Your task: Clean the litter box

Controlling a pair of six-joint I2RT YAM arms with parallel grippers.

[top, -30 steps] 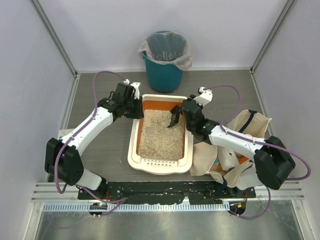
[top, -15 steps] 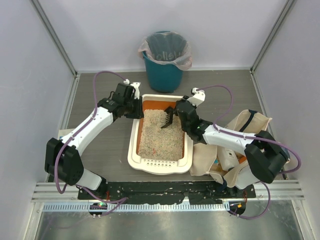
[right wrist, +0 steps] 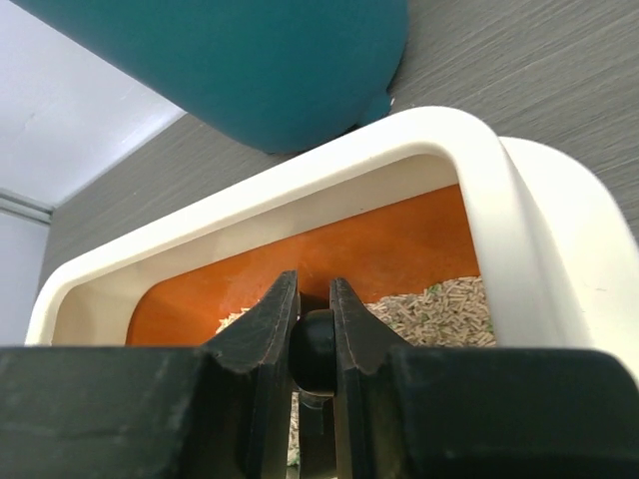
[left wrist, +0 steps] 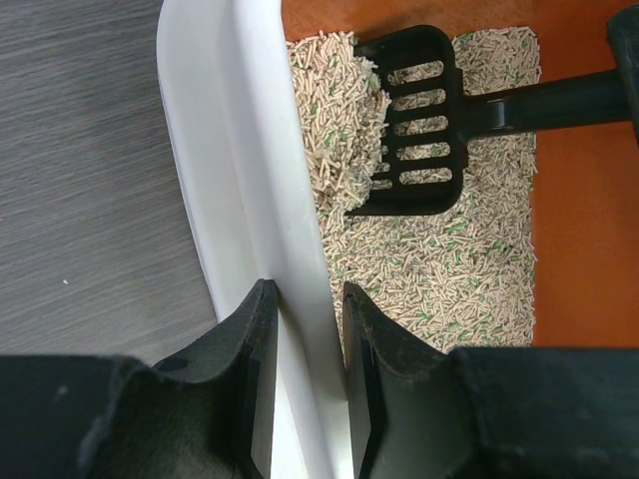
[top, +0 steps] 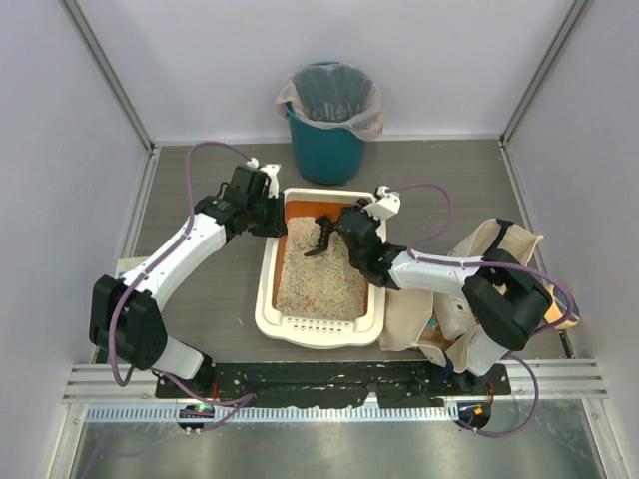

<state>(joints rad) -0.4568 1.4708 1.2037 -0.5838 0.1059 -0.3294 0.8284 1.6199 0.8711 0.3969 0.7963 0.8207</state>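
table: grey wood-grain top. Carries everything, with both arm bases at its near edge.
litter box: centre of table, long sides running near to far. Perforated rim end faces the near edge. Far end sits just in front of the bin, apart from it. Cream outside, orange inner walls.
tote bag: beige, towards the table's right edge and near-right corner, just beside the box's right wall. Right arm passes over it.
teal bin: middle of the table's far edge, upright, with a clear liner folded over the rim.
litter: beige pellets with green flecks, covering the box floor. Orange shows bare along the far wall.
left gripper: at the box's left wall near its far-left corner. Jaws narrow, one finger outside and one inside, pinching the rim.
right gripper: over the far-right part of the box, above the litter. Jaws narrow, clamped on the scoop's round black handle.
scoop: black and slotted, inside the far end of the box. Head points towards the left wall, handle runs right into the right gripper. Head tilted, with its leading edge in the pellets and a heap against it. Whether it touches the wall, cannot tell.
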